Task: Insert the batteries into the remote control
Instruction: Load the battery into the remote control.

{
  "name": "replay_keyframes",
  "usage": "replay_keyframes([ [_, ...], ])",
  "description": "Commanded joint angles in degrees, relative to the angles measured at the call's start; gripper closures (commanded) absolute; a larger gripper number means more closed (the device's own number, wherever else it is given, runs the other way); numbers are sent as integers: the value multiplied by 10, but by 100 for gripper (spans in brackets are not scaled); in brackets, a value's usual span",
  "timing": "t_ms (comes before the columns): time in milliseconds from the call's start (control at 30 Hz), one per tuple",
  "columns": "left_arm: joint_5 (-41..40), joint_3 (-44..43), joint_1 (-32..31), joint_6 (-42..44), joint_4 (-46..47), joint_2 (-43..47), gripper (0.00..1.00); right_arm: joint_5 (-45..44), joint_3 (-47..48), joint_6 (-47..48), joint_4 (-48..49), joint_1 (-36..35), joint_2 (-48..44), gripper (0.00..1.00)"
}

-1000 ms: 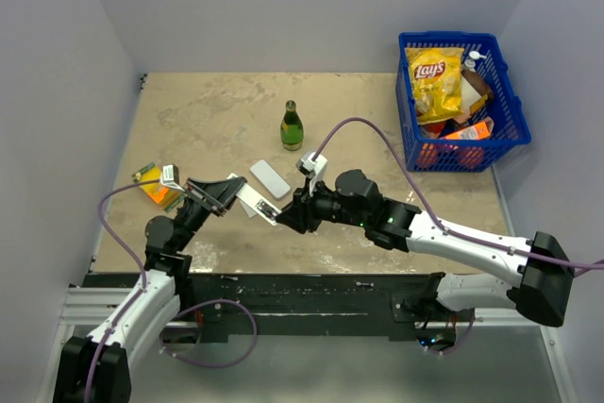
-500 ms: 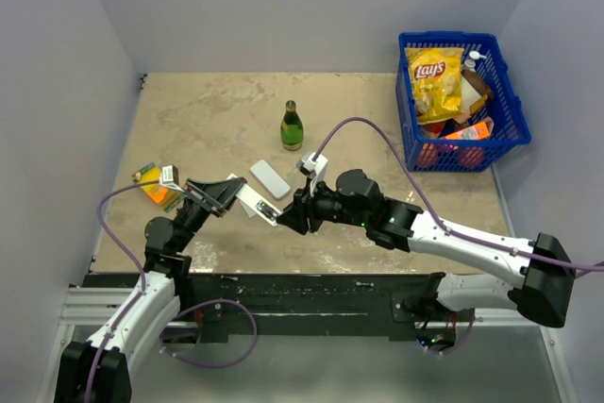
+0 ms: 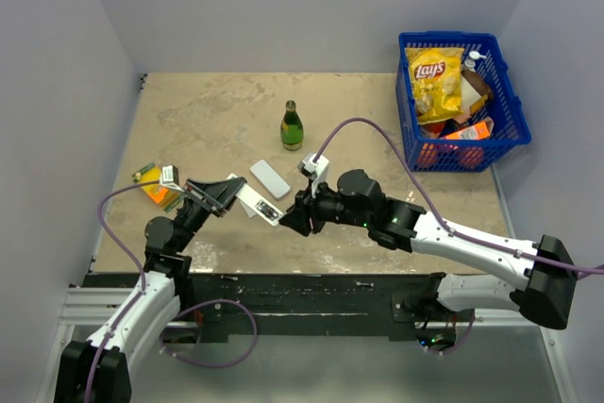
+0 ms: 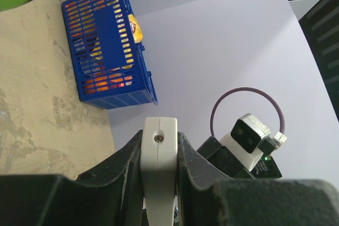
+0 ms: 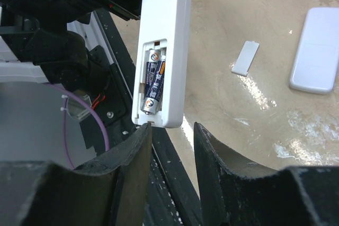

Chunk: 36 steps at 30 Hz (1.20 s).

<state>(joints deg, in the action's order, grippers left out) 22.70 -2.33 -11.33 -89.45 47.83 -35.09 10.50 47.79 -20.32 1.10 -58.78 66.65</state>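
1. An orange-and-green cardboard carton (image 3: 151,184) lies at the left edge of the tan table (image 3: 208,110).
2. The left gripper (image 3: 234,193) is clamped on a long white plastic remote control (image 5: 169,35), which is held clear of the table, left of centre in the top view.
3. Two small dark cylindrical batteries (image 5: 152,80) are in the remote's uncovered compartment, one lying askew, partly over the other.
4. A small pale rectangular cover (image 5: 245,58) lies flat on the table beneath, with a second white rounded bar (image 3: 269,178) near it.
5. A green glass bottle (image 3: 292,126) stands upright behind these, well apart from both arms.
6. The right gripper (image 5: 172,129) is parted partway and holds nothing; the remote's end is just beyond its fingertips.
7. A blue slatted plastic basket (image 3: 510,106) of packets sits at the upper right.
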Motion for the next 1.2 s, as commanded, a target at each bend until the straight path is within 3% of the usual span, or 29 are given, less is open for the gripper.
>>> replay_keyframes([
  [0,1,2,-2,-12,22,0,100,7,31,5,24,2,-20,59],
  [1167,13,0,-2,-13,18,14,100,-2,20,-10,74,2,8,64],
])
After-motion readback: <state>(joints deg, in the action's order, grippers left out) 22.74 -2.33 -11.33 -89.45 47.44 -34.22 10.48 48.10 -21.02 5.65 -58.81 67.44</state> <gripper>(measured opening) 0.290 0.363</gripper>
